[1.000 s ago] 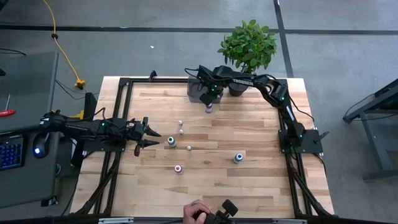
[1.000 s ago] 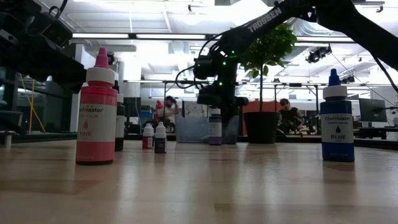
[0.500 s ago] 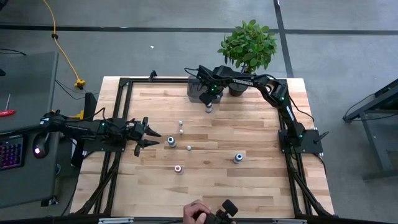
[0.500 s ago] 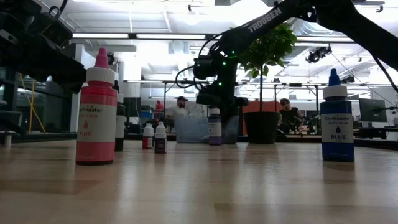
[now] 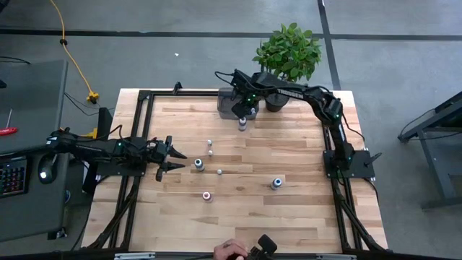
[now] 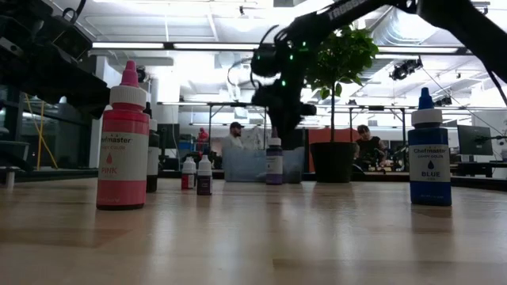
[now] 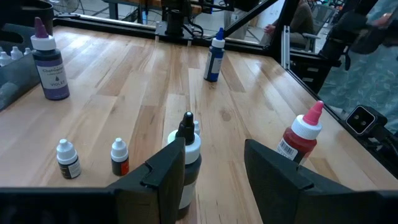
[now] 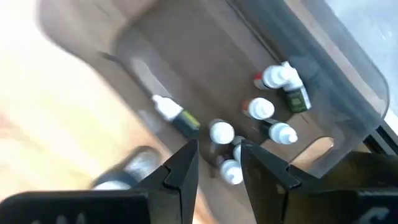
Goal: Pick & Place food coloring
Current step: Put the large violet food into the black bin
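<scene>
Food coloring bottles are spread over the wooden table: a purple one (image 5: 242,124) standing just in front of the grey tray (image 5: 225,101), a blue one (image 5: 276,183), a pink one (image 5: 207,195), a black-tipped one (image 5: 198,165) and three tiny ones (image 5: 209,143) (image 5: 210,152). Several more tiny bottles (image 8: 273,109) lie in the tray. My right gripper (image 5: 244,108) hangs open over the tray's near edge, pointing steeply down, behind the purple bottle (image 6: 274,161). My left gripper (image 5: 175,155) waits open at the table's left, just short of the black-tipped bottle (image 7: 189,155).
A potted plant (image 5: 287,54) stands at the far edge, right of the tray. A person's hand (image 5: 231,250) with a device shows at the near edge. Bare wood lies between the blue bottle and the purple one.
My right gripper has risen from down in the tray to above it and has shifted slightly toward the far edge. The purple bottle stays upright in place on the table.
</scene>
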